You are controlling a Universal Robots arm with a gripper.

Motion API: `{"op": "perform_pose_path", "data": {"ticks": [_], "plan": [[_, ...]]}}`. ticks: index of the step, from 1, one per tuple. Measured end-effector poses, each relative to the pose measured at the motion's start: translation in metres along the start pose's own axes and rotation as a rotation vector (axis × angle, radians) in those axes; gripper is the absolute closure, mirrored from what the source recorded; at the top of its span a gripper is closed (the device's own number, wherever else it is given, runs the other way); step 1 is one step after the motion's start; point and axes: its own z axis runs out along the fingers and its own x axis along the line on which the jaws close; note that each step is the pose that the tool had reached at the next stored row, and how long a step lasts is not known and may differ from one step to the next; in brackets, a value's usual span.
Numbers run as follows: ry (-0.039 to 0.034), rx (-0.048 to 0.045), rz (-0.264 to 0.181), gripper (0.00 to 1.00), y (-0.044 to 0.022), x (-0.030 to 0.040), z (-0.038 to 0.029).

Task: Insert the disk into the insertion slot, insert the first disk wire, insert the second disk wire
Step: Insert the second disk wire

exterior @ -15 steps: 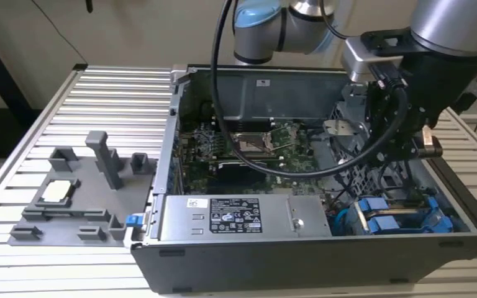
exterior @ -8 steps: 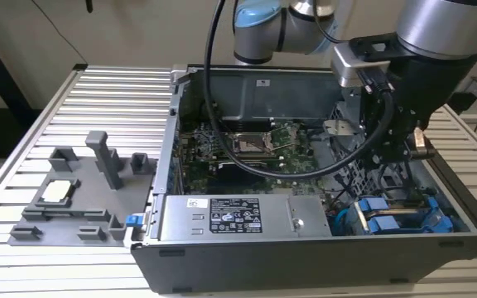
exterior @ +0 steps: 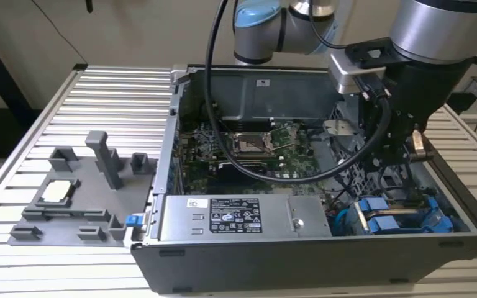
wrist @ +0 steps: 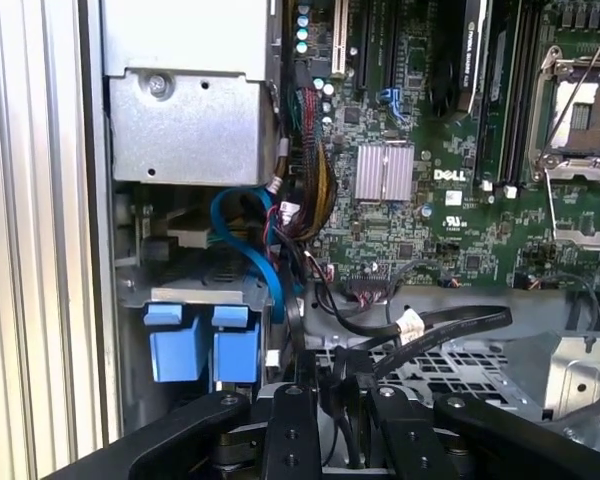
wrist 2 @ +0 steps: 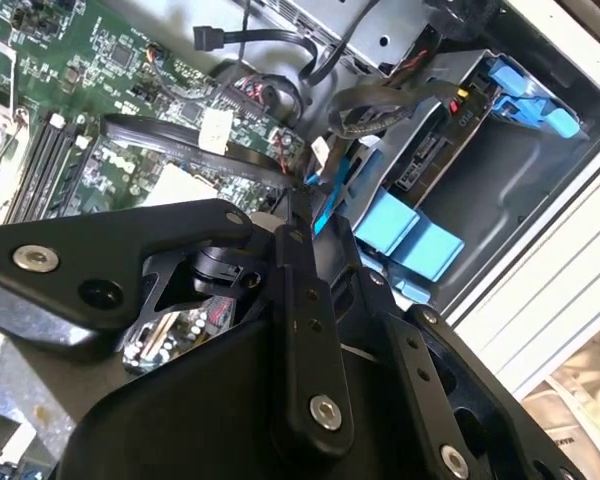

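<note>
Gripper [wrist: 342, 420]: black metal fingers part open, above the perforated grey drive cage [wrist: 460, 370]; blue plastic tabs [wrist: 202, 340] nearby.

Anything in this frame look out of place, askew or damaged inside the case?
Nothing looks damaged or spilled. The disk sits in the insertion slot with its blue tabs squared up. Loose black cables lie across the drive cage near the gripper, untidy but not out of place.
</note>
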Motion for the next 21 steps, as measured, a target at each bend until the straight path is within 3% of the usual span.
{"op": "perform_pose_path", "data": {"ticks": [6, 8, 11, 21], "plan": [[-0.0003, -0.0001, -0.004, 0.73, 0.0001, 0.0, 0.0], [-0.0004, -0.0001, -0.005, 0.82, 0.0001, 0.0, 0.0], [-0.0005, -0.0002, -0.007, 0.84, 0.0001, -0.0001, 0.0], [-0.0011, -0.0004, -0.012, 0.84, -0.0003, 0.0012, 0.0]]}}
